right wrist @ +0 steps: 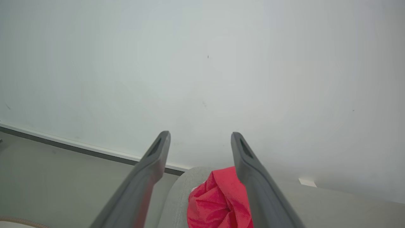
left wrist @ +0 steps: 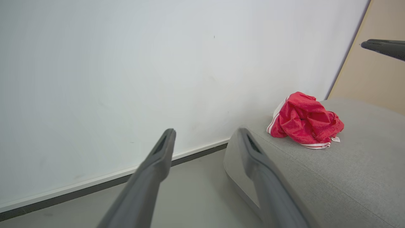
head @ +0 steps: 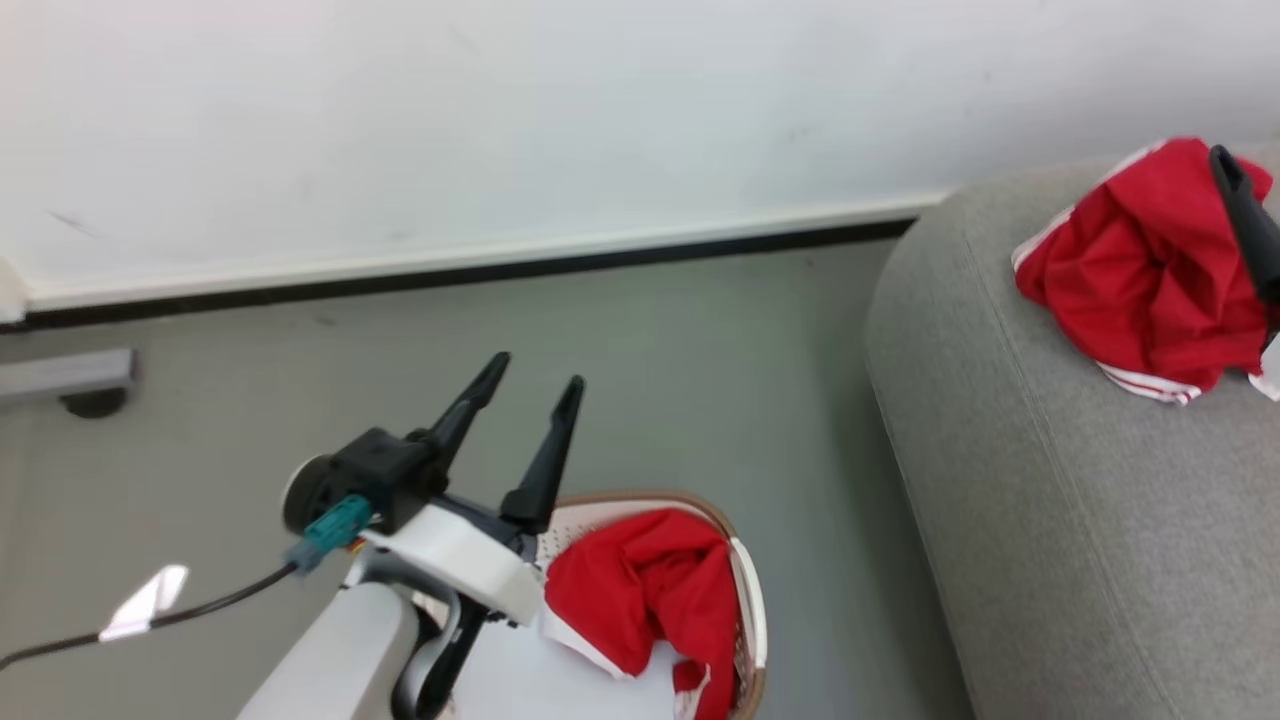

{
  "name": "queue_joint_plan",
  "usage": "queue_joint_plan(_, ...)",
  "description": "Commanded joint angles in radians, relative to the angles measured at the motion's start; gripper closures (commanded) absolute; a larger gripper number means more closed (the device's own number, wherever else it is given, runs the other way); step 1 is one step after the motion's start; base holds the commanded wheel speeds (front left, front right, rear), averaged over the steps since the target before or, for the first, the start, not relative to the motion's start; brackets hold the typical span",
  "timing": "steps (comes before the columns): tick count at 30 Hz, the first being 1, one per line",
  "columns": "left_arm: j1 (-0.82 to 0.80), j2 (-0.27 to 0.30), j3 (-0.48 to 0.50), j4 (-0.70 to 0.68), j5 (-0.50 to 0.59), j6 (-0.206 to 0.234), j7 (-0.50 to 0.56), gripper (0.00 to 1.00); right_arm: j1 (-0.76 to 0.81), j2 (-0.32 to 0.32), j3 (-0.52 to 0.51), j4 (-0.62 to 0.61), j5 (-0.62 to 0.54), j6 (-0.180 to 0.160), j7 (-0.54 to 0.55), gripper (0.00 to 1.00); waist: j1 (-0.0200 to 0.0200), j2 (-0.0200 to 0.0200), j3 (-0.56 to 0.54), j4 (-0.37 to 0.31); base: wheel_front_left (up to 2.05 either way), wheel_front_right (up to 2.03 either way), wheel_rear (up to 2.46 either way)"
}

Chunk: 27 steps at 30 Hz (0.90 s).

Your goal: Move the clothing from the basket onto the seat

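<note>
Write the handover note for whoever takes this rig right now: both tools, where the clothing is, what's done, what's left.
Tools: the left tool is open and empty, by the basket. The right tool is open and empty, over the seat.
Done: one red garment lies crumpled on the seat, near its rounded end, just under the right tool.
Left: a second red garment lies in the basket. Pick it up and carry it across to the seat.
</note>
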Motion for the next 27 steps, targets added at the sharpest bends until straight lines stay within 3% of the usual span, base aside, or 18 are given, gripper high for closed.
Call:
queue_joint_plan(1, 0.025, 0.006, 0.012, -0.004, -0.003, 0.005, -0.002, 0.0, 0.031, 0.001, -0.006, -0.014, 0.009, -0.002, -0.017, 0.0, 0.0002, 0.0, -0.049, 0.038, 0.0, 0.0, 0.0)
queue_joint_plan(7, 0.107, -0.002, 0.121, -0.045, -0.006, 0.034, -0.001, 0.0, 0.175, 0.021, -0.067, -0.11, -0.01, -0.002, -0.11, 0.0, 0.0002, 0.0, -0.091, 0.083, 0.0, 0.0, 0.0)
queue_joint_plan(11, 0.174, -0.005, 0.187, -0.064, 0.012, 0.042, -0.001, 0.0, 0.295, 0.073, -0.157, -0.152, -0.094, -0.002, -0.153, 0.0, 0.0002, 0.0, -0.109, 0.098, 0.0, 0.0, 0.0)
queue_joint_plan(18, 0.298, -0.028, 0.31, -0.09, 0.046, 0.036, -0.001, 0.0, 0.558, 0.266, -0.427, -0.273, -0.309, -0.002, -0.168, 0.0, 0.0002, 0.0, -0.131, 0.11, 0.0, 0.0, 0.0)
queue_joint_plan(22, 0.353, -0.069, 0.362, -0.113, 0.085, 0.018, -0.001, 0.0, 0.696, 0.381, -0.517, -0.38, -0.414, -0.002, -0.168, 0.0, 0.0002, 0.0, -0.139, 0.111, 0.0, 0.0, 0.0)
queue_joint_plan(27, 0.399, -0.12, 0.405, -0.111, 0.133, -0.015, -0.002, 0.0, 0.808, 0.476, -0.583, -0.427, -0.496, -0.002, -0.169, 0.0, 0.0002, 0.0, -0.138, 0.111, 0.0, 0.0, 0.0)
